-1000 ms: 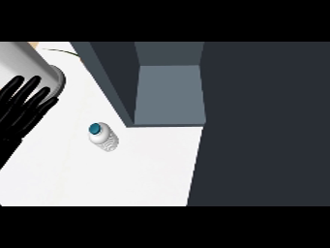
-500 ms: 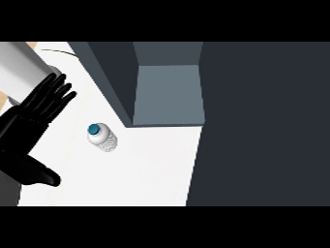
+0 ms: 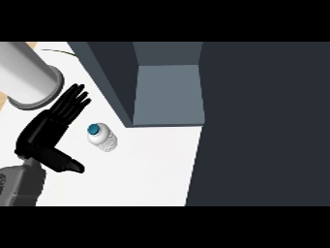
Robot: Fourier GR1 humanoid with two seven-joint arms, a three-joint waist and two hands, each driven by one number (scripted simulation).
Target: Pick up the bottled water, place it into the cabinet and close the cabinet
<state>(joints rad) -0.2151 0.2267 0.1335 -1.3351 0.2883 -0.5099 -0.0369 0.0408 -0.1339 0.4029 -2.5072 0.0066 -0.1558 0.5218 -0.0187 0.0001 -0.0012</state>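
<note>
A water bottle [image 3: 101,137] is seen upright on the white counter [image 3: 146,169]. At its nine o'clock, the left hand [image 3: 50,131] is held released, grasping nothing. The open cabinet [image 3: 166,94] is located at one o'clock.

Quick headcount from where we're looking down

So we count one bottled water [image 3: 102,138] with a single blue cap on top, one open cabinet [image 3: 166,89] with just the one compartment visible, and one white counter [image 3: 146,167] under it all. Hands: we only see one, the left hand [image 3: 50,133], black, with its one grey forearm coming in at the lower left corner. Then there's one big pale cylinder [image 3: 21,75] at the upper left. That's one of each kind for us, no pairs or duplicates of any sort anywhere in view.
</note>
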